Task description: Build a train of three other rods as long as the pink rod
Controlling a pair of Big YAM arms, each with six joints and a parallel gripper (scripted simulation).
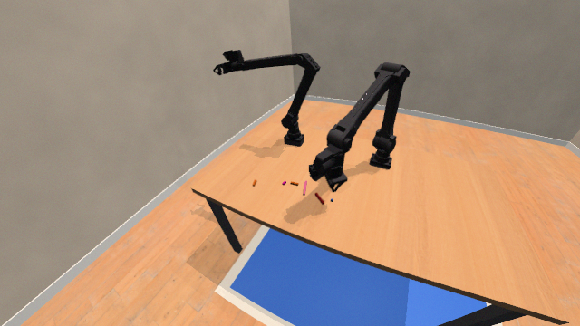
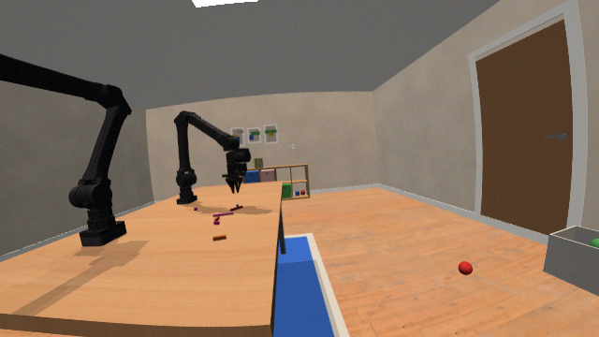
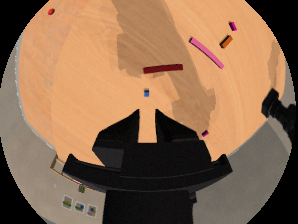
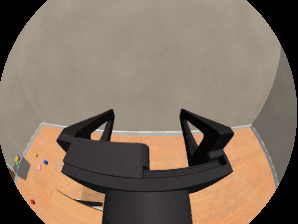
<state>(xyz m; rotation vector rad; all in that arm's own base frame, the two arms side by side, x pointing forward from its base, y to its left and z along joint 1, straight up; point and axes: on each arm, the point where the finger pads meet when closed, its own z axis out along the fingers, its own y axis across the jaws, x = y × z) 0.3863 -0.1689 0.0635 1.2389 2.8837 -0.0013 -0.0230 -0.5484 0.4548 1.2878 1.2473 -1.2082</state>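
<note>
so the left gripper (image 1: 335, 186) (image 2: 235, 188) (image 3: 147, 112) pointed down above the table, empty with just a narrow gap, near the blue rod (image 1: 332, 200) (image 3: 146, 93) beside the red one (image 1: 319, 198) (image 3: 163, 68), pink rod (image 1: 304, 187) (image 2: 223, 214) (image 3: 206, 53) lying past that, while the right gripper (image 1: 218, 71) (image 4: 147, 112) hung wide open.

Seven rods (image 1: 304, 187) (image 2: 223, 214) (image 3: 206, 52), two arms (image 1: 362, 101) (image 2: 182, 145) (image 3: 147, 205) (image 4: 147, 207), one table (image 1: 408, 217) (image 2: 164, 281) (image 3: 85, 90)
</note>
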